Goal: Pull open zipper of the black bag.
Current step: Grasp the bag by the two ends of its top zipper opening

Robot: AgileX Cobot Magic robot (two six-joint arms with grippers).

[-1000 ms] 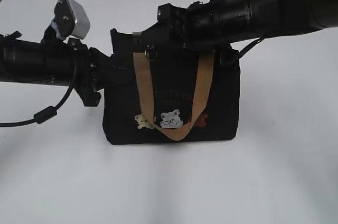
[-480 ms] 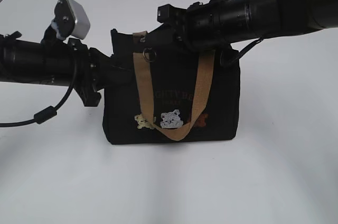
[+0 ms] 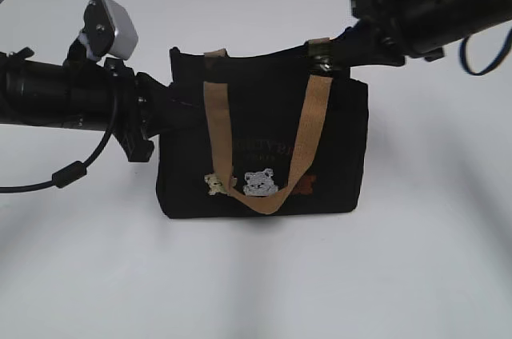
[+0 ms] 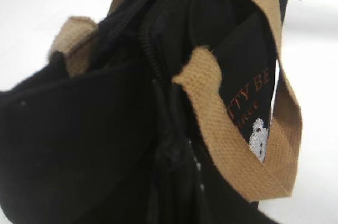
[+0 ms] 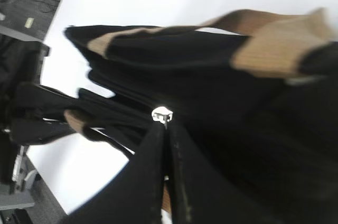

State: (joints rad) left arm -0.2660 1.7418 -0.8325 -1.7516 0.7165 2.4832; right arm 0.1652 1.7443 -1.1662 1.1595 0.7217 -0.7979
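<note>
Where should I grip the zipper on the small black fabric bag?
Grip the small silver metal pull, not the flat zipper line. It is the only raised part. Come from above the black bag's top edge, fingers either side, clear of the tan webbing handles.

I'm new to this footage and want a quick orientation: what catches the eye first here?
A boxy black bag with tan handles and small bear patches stands mid-table. Two dark arms flank it: the left gripper clamps the bag's left end, and the right gripper, at the top right corner, is shut on a small silver pull of the zipper.
</note>
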